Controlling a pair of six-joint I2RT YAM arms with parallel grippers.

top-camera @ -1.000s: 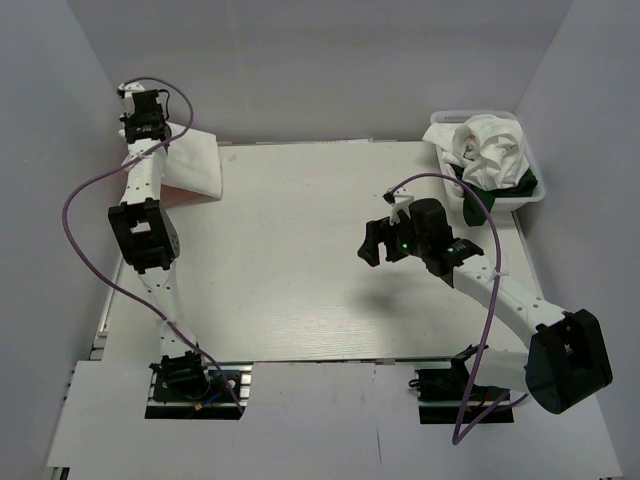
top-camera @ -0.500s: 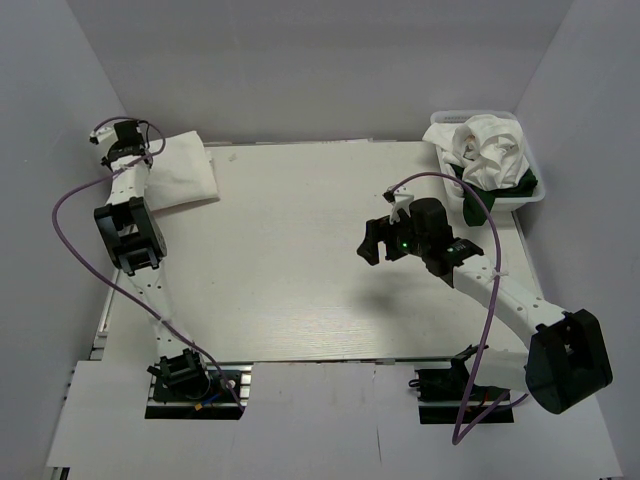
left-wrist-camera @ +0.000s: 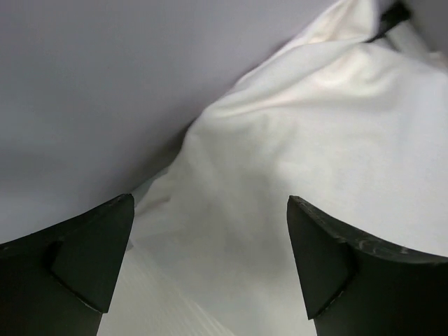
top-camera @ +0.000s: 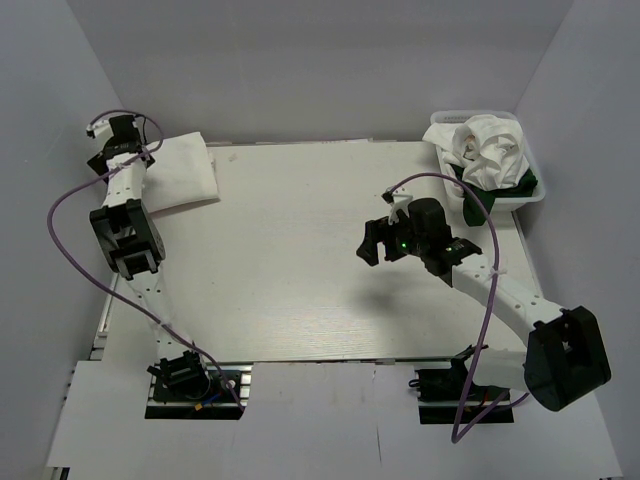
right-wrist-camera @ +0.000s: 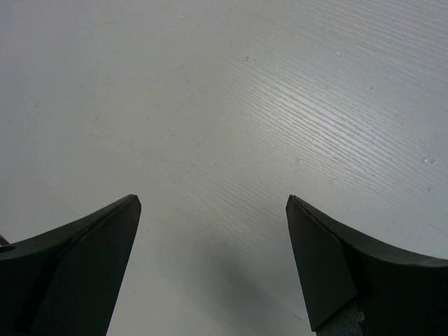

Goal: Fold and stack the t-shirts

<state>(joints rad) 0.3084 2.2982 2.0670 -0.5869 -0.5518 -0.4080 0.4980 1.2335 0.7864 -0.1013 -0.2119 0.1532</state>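
Released at last, the folded white t-shirt (top-camera: 185, 172) lies flat in the upper left of the frame. A second ago the left gripper (top-camera: 116, 134) was pinching its edge and holding it tilted up, with a salmon-coloured layer showing beneath. That layer is now covered. The left gripper's jaws stand spread wide, the fingers (left-wrist-camera: 84, 259) empty on either side of smooth white cloth, close by the grey side wall.

The right gripper (top-camera: 372, 243) has not shifted. It hovers right of centre over the bare table (top-camera: 300, 300), jaws spread and holding nothing.

By the look of it, this is the end of a stacking step, with one folded tee set down on the pile in the far left corner. More work waits in the upper right of the frame, where a crumpled white t-shirt (top-camera: 485, 148) and a dark green t-shirt (top-camera: 468, 190) fill the basket (top-camera: 500, 206).

The next move likely calls for the left arm to back off without dragging the cloth. One gripper must then reach into the basket and draw out a single garment onto the open middle of the table.
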